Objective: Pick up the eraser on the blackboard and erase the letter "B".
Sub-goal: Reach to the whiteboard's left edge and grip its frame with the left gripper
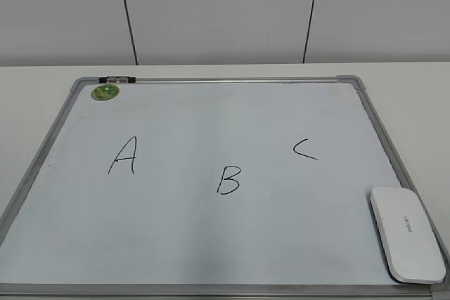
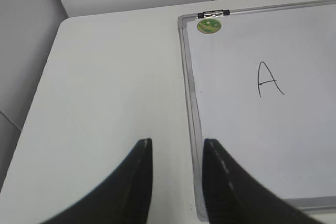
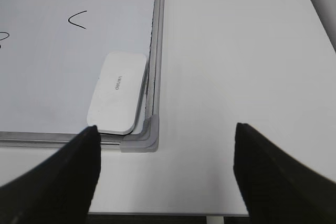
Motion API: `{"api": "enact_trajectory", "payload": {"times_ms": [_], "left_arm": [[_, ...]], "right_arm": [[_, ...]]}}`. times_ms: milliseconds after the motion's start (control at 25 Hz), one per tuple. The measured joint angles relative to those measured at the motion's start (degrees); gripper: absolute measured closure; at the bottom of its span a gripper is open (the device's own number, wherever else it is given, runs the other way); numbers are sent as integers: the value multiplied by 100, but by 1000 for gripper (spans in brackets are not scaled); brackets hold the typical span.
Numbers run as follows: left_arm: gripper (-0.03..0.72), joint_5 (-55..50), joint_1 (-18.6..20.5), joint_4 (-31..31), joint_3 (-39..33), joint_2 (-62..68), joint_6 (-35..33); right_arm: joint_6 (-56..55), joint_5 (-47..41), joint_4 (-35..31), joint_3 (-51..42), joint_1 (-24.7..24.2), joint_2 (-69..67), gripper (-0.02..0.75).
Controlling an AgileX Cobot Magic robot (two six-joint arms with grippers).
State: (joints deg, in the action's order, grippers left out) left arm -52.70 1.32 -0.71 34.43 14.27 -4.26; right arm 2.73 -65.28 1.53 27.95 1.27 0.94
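Observation:
The blackboard is a white board with a grey frame lying flat on the table. It bears a black "A", the letter "B" in the middle and a "C". The white eraser lies flat in the board's near right corner; it also shows in the right wrist view. My right gripper is open and empty above the bare table, near that corner. My left gripper is open and empty over the board's left frame edge. Neither gripper shows in the exterior view.
A round green sticker and a small metal clip sit at the board's far left corner. The white table extends left of the board and right of it. A grey panelled wall stands behind.

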Motion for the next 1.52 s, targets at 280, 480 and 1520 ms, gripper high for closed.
{"api": "enact_trajectory", "payload": {"times_ms": [280, 480, 1520], "left_arm": [[448, 1001, -44, 71, 600, 2059, 0], [447, 1133, -44, -107, 1291, 3558, 0], [445, 305, -108, -857, 3565, 8236, 199]], "right_arm": [[0, 0, 0, 0, 0, 0, 152], [0, 0, 0, 0, 0, 0, 152], [0, 0, 0, 0, 0, 0, 151]]}}
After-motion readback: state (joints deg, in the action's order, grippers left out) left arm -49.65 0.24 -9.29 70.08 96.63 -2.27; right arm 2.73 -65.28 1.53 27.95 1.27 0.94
